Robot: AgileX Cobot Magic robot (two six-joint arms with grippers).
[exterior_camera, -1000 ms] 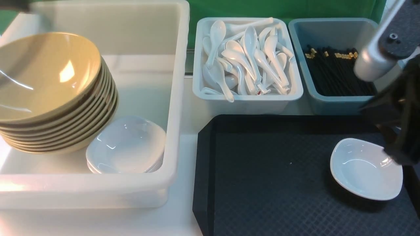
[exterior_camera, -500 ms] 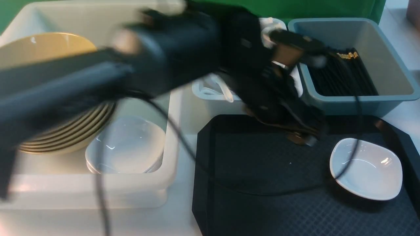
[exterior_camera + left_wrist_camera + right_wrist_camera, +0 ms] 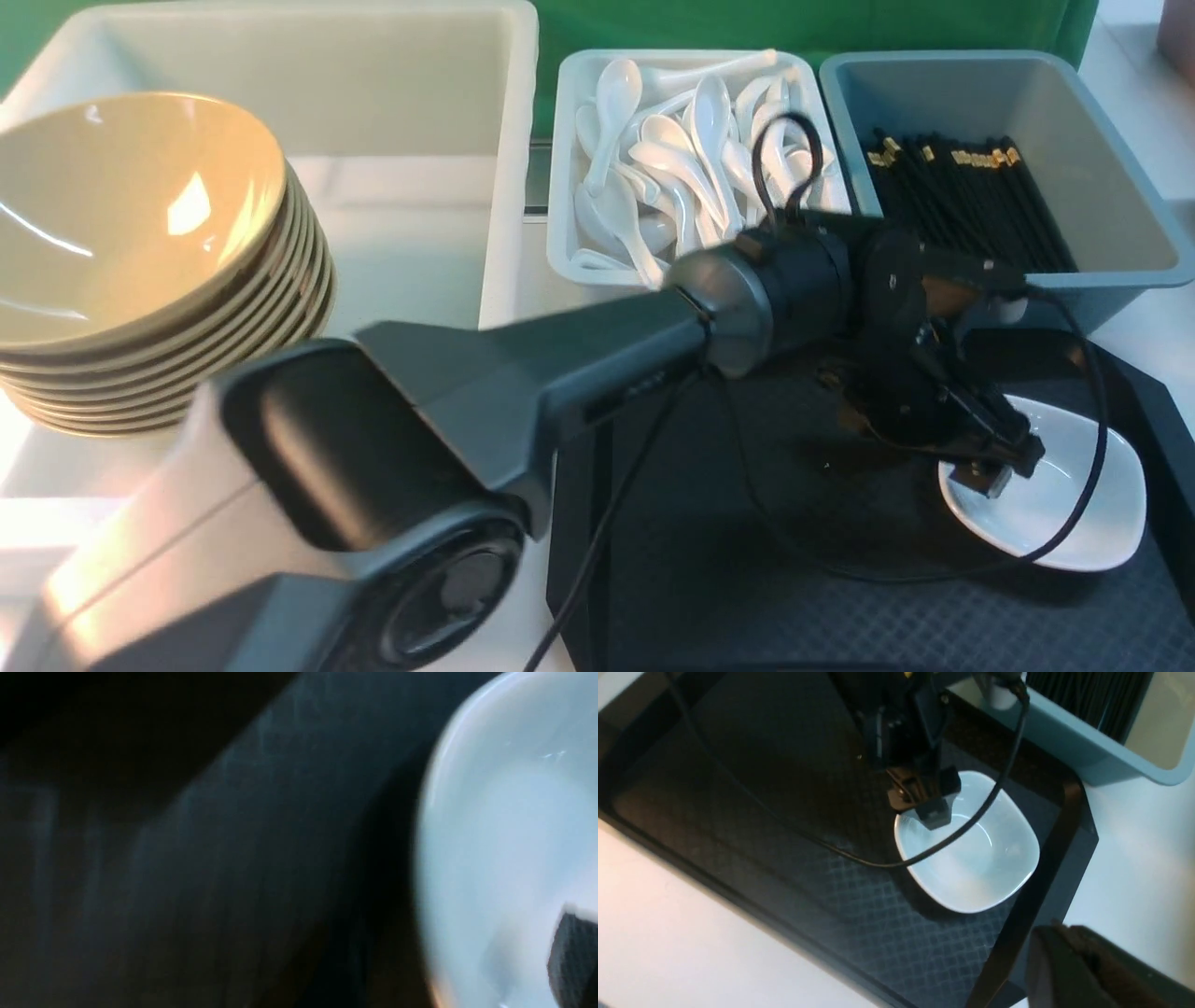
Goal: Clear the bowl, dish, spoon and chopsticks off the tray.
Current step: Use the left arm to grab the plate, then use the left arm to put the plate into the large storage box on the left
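Two fingers of my left gripper [image 3: 1006, 465] are spread apart at the left rim of the white dish [image 3: 1074, 523], one tip over its hollow. My right gripper [image 3: 1057, 952] has its fingers pressed together, clear of the dish. The dish sits on the right side of the black tray [image 3: 747, 579].

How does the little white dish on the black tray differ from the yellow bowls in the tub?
The dish is small, white and rounded-square; the bowls are large, olive-yellow and round. The dish lies alone on the tray; the bowls are stacked, tilted, in the white tub. Both are glossy.
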